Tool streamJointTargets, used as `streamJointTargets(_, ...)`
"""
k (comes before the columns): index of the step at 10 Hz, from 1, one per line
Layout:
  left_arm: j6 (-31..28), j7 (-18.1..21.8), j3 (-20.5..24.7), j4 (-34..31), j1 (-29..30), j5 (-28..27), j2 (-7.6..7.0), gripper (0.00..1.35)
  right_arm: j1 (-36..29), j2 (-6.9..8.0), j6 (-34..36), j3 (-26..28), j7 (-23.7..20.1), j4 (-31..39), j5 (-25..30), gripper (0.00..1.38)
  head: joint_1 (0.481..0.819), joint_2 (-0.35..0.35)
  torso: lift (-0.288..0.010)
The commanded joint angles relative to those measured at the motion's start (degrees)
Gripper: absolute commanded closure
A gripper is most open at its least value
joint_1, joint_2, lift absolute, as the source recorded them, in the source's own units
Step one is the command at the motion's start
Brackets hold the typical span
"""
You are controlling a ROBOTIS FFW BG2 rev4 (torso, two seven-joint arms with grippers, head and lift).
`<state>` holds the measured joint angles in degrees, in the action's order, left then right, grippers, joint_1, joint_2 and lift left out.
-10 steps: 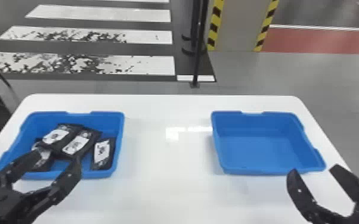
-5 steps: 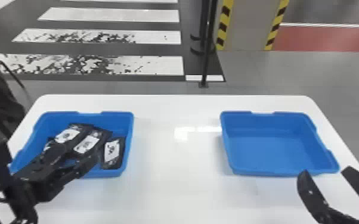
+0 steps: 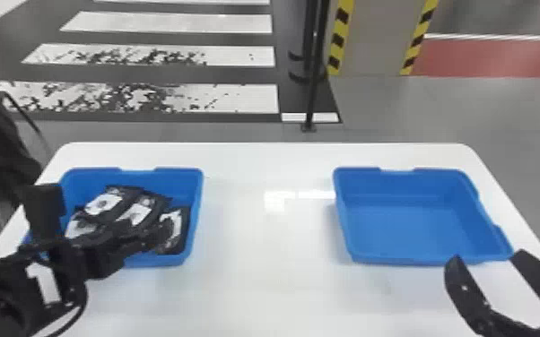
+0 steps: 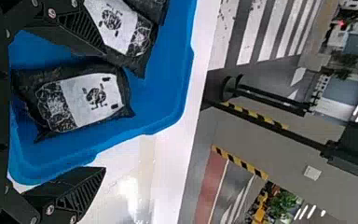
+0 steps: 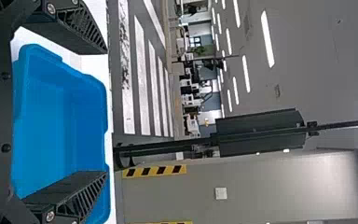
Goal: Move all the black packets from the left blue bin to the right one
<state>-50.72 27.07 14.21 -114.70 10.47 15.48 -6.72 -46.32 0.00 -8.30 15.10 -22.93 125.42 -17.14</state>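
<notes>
Packets (image 3: 103, 204) sitting at ten o'clock, four that I can make out, all in the left bin (image 3: 161, 260). Three crowd together and overlap, with one more at the bin's three o'clock. Over at two o'clock, the right bin (image 3: 417, 233) has none delivered that I can see, so I call this the very start, the full load left to carry!

My left gripper (image 4: 104, 111) comes in from about eight o'clock, over the near side of its bin, fingers spread wide, pinching nothing. Its wrist camera shows one packet framed between them; one finger overlaps a neighbouring packet, the other shows outside the bin's edge. I'd want to shift inward before dropping, or that outer finger could catch the rim. Then it's down, squeeze, lift, and off towards two o'clock.

My right gripper (image 3: 488, 256) is parked by the right bin's five o'clock corner, fingers apart too, nothing in them.
</notes>
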Motion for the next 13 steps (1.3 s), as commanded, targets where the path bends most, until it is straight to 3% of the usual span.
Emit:
streamJointTargets(1, -2.43, -0.09, -0.27, 0.72, -1.76, -1.32, -0.13, 0.16, 0.20, 0.05, 0.00, -0.02, -0.01, -0.34, -0.23, 0.10, 0.695, -0.050, -0.140)
streamJointTargets(3, -5.53, -0.97, -0.15, 1.00, -3.44, -2.92, 0.22, 0.15, 0.48, 0.05, 0.00, -0.13, -0.10, -0.90, -0.46, 0.10, 0.695, -0.046, -0.140)
streamJointTargets(7, -9.04, -0.97, -0.95, 7.47, -7.80, -1.89, -0.13, 0.15, 1.05, 0.05, 0.00, -0.24, -0.54, -1.60, -0.68, 0.10, 0.695, -0.042, -0.140)
streamJointTargets(11, -11.15, -0.79, -3.24, 13.38, -11.32, 1.08, -1.27, 0.14, 1.19, 0.05, 0.00, -0.47, -0.54, -2.02, -1.37, 0.10, 0.695, -0.057, -0.140)
streamJointTargets(12, -10.87, -0.79, -3.58, 13.80, -11.60, 1.43, -1.54, 0.16, 1.19, 0.05, 0.00, -0.47, -0.54, -2.16, -1.48, 0.10, 0.695, -0.067, -0.140)
streamJointTargets(13, -9.04, -0.09, -3.47, 15.21, -11.74, 2.23, -1.54, 0.36, 1.33, 0.05, 0.00, -0.59, -0.54, -2.02, -1.37, 0.10, 0.695, -0.075, -0.140)
